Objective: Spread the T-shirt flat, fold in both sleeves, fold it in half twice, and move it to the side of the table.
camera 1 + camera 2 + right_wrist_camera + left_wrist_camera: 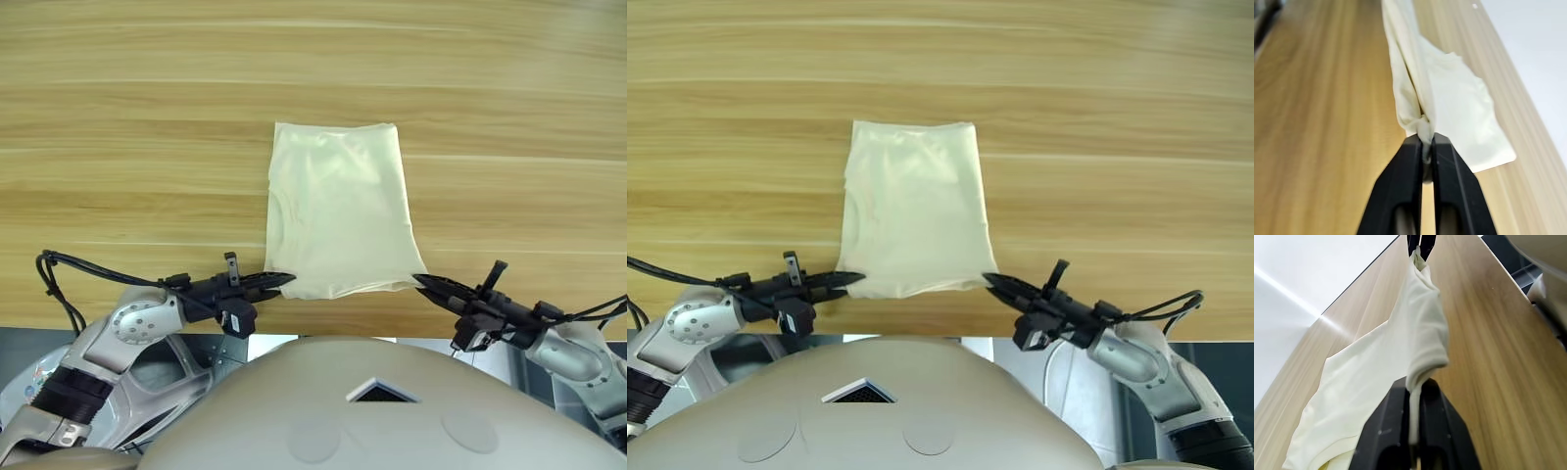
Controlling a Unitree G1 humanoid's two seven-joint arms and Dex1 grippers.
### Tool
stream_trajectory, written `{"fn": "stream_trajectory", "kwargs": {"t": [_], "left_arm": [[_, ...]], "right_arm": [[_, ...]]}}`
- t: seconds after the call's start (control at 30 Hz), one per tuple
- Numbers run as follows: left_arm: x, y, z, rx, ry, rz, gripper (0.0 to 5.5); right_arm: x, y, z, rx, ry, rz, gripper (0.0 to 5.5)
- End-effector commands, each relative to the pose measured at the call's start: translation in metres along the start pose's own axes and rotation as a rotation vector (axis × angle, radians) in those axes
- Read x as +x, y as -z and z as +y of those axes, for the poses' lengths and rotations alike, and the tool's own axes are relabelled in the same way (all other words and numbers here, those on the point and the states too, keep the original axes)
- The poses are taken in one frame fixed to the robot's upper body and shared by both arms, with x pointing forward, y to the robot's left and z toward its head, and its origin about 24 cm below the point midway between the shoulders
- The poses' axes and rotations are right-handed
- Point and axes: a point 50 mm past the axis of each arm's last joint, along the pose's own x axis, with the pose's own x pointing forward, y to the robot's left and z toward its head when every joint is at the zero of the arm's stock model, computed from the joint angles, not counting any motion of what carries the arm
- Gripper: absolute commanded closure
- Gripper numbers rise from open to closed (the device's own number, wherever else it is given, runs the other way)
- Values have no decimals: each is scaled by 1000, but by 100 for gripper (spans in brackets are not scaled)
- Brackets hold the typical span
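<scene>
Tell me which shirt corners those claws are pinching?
The T-shirt's two near corners: left gripper and right gripper clamp one each; the far corners lie free.

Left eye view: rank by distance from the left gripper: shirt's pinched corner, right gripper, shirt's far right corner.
1. Pinched near-left corner of the pale yellow T-shirt, in the left gripper's fingers.
2. Right gripper, at the near right corner.
3. Far right corner.

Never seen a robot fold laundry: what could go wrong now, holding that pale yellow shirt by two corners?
The left end effector and right end effector each pinch only a small bunch at the near corners of the pale yellow fabric T-shirt; a corner might slip out. If one arm lifts faster, the fold could land crooked.
</scene>
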Motion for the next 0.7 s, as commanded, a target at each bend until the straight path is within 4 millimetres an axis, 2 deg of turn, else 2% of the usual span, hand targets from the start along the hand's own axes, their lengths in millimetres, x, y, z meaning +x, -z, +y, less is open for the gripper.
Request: {"fn": "stream_trajectory", "kwargs": {"t": [0.03,0.17,0.3,0.5,0.7], "left_arm": [[7,10,37,-24,-209,-9,545],[22,29,63,-43,-357,24,545],[37,45,86,-68,-475,70,545],[58,71,100,-88,-526,187,545],[74,85,119,-92,-573,219,545]], "right_arm": [[13,5,-23,-16,51,-17,541],[41,15,-41,-25,101,-56,541],[73,28,-71,-27,226,-53,541],[115,49,-100,52,360,-9,541],[140,67,-118,60,410,50,541]]}}
